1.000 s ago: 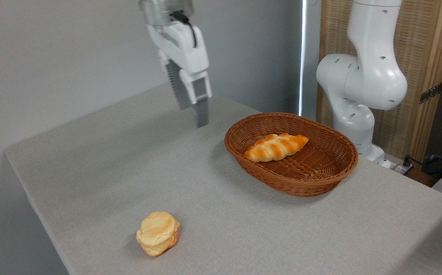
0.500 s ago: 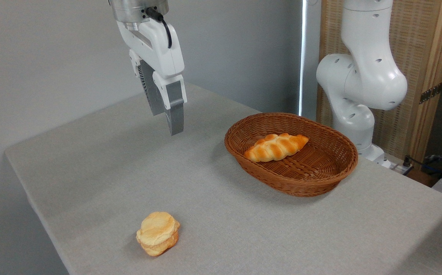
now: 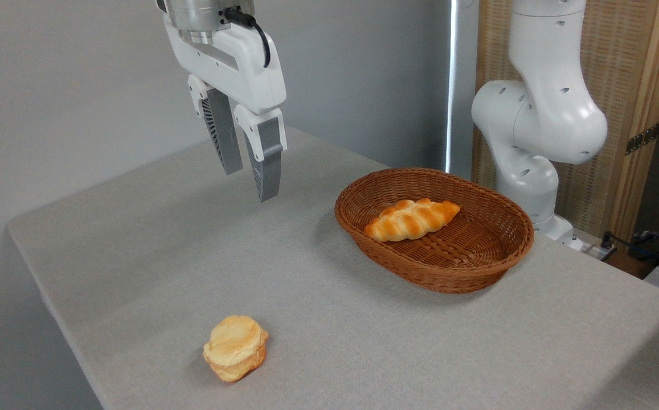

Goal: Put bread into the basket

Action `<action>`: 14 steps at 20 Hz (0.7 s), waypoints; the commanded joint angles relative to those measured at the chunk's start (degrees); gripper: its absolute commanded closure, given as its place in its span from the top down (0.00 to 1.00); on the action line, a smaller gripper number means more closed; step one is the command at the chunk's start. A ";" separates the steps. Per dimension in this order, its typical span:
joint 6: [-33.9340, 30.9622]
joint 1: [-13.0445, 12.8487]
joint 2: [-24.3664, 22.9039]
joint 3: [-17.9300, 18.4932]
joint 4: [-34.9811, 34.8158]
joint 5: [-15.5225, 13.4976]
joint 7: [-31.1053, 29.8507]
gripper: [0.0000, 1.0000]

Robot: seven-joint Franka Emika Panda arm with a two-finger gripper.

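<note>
Bread (image 3: 412,219): braided loaf, lying inside basket (image 3: 494,259), toward its left end. Basket: oval wicker, on grey tabletop (image 3: 152,250). Gripper (image 3: 249,183): empty, fingers parted, hanging above tabletop left of basket. Bun (image 3: 235,347): round, pale, near tabletop's front edge.

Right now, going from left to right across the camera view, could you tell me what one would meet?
Bun → gripper, hanging empty above the table with jaws apart → bread, lying inside the basket → robot arm base.
</note>
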 commanded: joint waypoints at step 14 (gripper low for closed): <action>-1.79 -0.48 0.01 0.74 0.82 3.44 -1.21 1.00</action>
